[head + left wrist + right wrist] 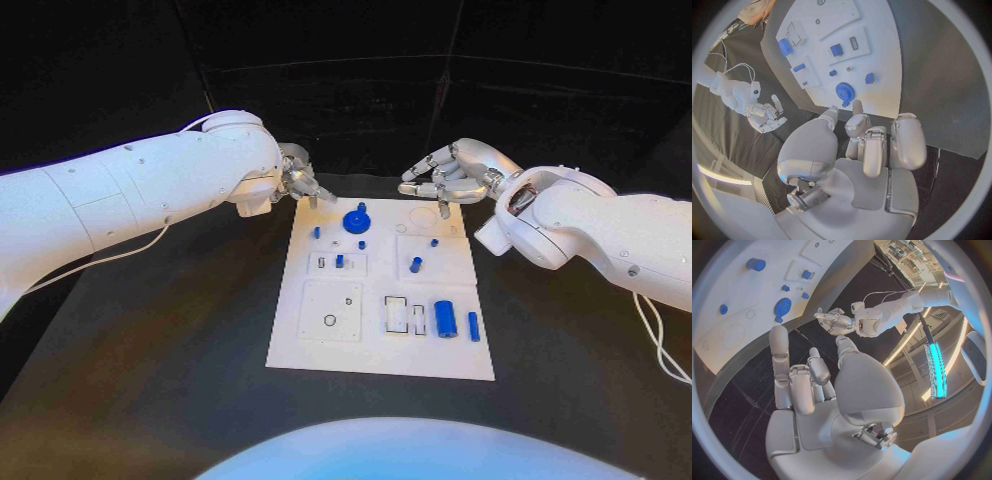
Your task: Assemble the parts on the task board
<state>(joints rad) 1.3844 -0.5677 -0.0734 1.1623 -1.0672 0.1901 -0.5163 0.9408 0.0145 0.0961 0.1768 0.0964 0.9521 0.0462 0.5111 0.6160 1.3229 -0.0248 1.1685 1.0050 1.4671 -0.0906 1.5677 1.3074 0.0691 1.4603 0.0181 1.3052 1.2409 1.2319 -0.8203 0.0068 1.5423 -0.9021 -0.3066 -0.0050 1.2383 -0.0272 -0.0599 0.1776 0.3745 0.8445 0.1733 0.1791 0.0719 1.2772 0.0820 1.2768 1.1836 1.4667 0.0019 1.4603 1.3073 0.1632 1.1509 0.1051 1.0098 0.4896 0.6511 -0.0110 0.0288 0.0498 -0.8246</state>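
It was a robotics lab: black table [173,400], dark panelled backdrop [433,60], cluttered shelves [911,260] behind.

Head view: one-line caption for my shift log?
Both hands, left and right, hover at the white board's far edge, blue parts untouched.

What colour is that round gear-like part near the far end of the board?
Blue gear, clearest in the left wrist view.

Board [378,350] sits mid-table [144,380]. Gear [358,220] near board's far edge, centre. Cylinder [444,319] at near right, a peg [473,326] just right of it. Left hand [299,180] over far-left corner, right hand [447,175] over far-right corner, well apart.
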